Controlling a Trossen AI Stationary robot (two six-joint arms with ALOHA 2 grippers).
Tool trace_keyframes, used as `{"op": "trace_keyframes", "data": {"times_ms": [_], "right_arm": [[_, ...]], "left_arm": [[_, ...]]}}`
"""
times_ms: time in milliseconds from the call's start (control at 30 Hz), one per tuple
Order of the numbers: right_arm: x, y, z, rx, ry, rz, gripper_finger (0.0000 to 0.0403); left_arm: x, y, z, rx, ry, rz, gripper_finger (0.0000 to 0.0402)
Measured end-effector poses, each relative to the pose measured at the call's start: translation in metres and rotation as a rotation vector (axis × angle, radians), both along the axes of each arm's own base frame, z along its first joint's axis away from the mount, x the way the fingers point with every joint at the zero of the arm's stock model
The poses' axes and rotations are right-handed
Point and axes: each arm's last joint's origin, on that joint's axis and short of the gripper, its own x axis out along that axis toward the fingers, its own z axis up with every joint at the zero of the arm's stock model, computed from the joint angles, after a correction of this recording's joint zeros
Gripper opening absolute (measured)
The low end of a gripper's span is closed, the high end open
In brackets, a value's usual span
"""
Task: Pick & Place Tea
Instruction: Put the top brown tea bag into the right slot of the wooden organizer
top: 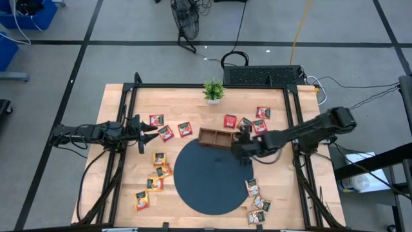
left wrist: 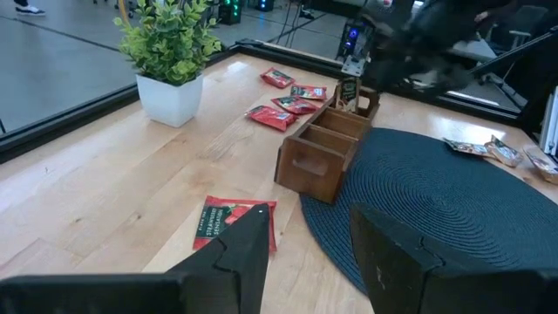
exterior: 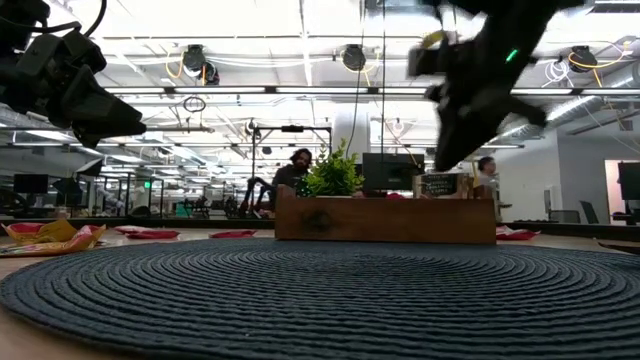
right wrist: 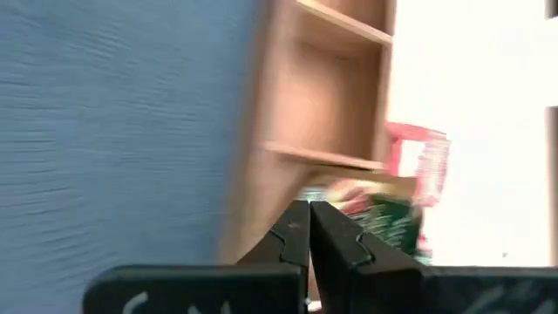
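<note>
Left wrist, right wrist and low views show sachet [left wrist: 350, 90] standing in tray [left wrist: 324, 148].

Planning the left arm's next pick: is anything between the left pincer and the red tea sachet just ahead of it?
Nothing visible. The left pincer stands open above bare table, and the red tea sachet lies flat just ahead of it. The wooden tray and dark mat sit beyond and to the side.
</note>
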Motion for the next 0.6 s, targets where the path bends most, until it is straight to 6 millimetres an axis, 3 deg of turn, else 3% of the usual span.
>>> {"op": "trace_keyframes", "data": {"times_ms": [167,300,500,600], "right_arm": [[-0.035,0.036,0.010,0.229,-0.139,0.158,0.0000],[-0.062,0.062,0.008,0.373,-0.400,0.316,0.0000],[-0.094,0.077,0.002,0.684,-0.895,0.592,0.0000],[-0.103,0.078,-0.005,0.715,-0.959,0.607,0.0013]], "left_arm": [[0.000,0.000,0.000,0.000,0.001,0.000,0.0161],[0.000,0.000,0.000,0.000,0.001,0.000,0.0161],[0.000,0.000,0.000,0.000,0.001,0.000,0.0161],[0.000,0.000,0.000,0.000,0.001,0.000,0.0161]]}}
